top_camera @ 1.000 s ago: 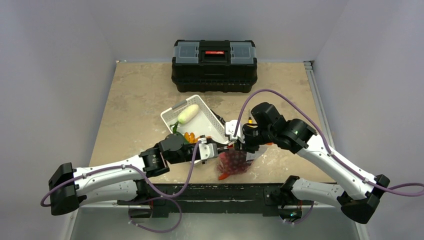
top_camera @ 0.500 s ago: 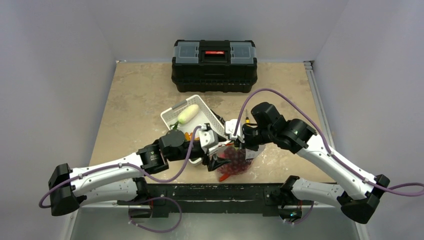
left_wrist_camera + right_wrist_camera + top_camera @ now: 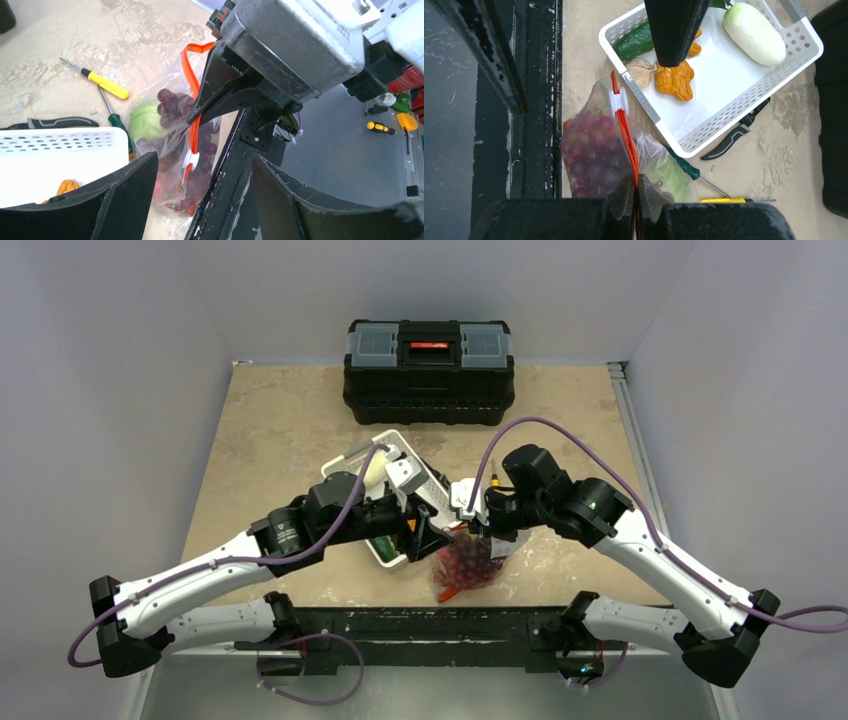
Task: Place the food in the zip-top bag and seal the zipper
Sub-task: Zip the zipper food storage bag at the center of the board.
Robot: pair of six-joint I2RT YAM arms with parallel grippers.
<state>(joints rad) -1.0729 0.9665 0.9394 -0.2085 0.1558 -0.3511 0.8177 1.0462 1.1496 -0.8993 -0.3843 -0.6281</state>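
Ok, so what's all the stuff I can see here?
toolbox: one, black, far edge of table
basket: one, white, mid-table
white oblong: one, in basket
cucumber: one, green, in basket
orange chunk: one, in basket
pale round piece: one, beside the chunk
zip-top bag: one, clear, beside basket
grapes: one bunch, dark red, in bag
cabbage: one, pale green, in bag
zipper: one, orange-red, along bag mouth
screwdrivers: two, yellow-handled and green-handled, beside bag
knife: one, black, beside basket
left pincer: open, near bag
right pincer: shut on zipper

The arms [image 3: 210, 575] are white-shelled with black joints [image 3: 285, 532], purple cables [image 3: 545, 425], perhaps a green light [image 3: 592, 505].
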